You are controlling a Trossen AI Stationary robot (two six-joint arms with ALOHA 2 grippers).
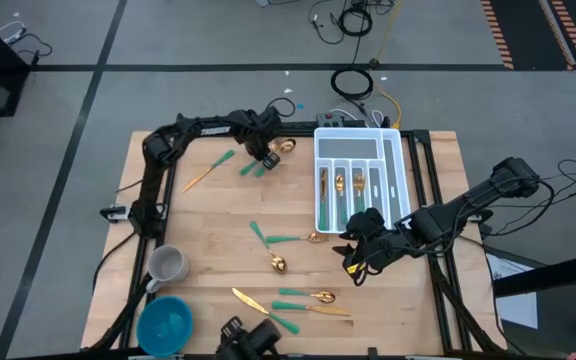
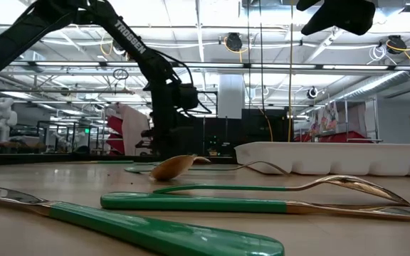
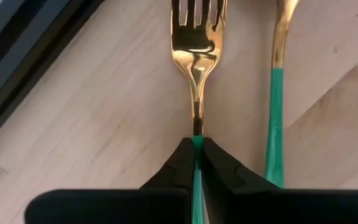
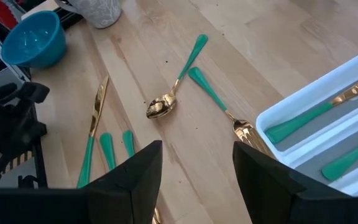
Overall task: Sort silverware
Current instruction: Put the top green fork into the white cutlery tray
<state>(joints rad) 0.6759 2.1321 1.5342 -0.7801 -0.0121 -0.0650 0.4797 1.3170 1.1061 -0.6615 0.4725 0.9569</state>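
My left gripper point(image 3: 197, 146) is at the table's far side, left of the white tray point(image 1: 318, 185), and is shut on a gold fork with a teal handle point(image 3: 196, 37). A second teal-handled piece point(image 3: 276, 99) lies alongside the fork. A gold spoon point(image 1: 284, 147) and a knife point(image 1: 208, 172) lie close by. More silverware lies mid-table point(image 1: 286, 238) and near the front edge point(image 1: 298, 300). Several pieces lie in the tray's slots point(image 1: 340, 185). My right gripper point(image 4: 197, 186) hangs open above the table, by the tray's near end. My left gripper pinches the fork between its two fingers, where the teal handle meets the gold neck point(image 3: 197, 138). The fingers come from above, pointing down, one on each side of the handle. The fork lies flat on the wooden table, its tines pointing away from the fingers.
A grey mug point(image 1: 168, 265) and a blue bowl point(image 1: 165, 322) stand at the near left. The black frame rail point(image 1: 228, 130) runs along the far edge, close to my left gripper. Bare wood point(image 1: 208, 225) lies between the two groups of silverware.
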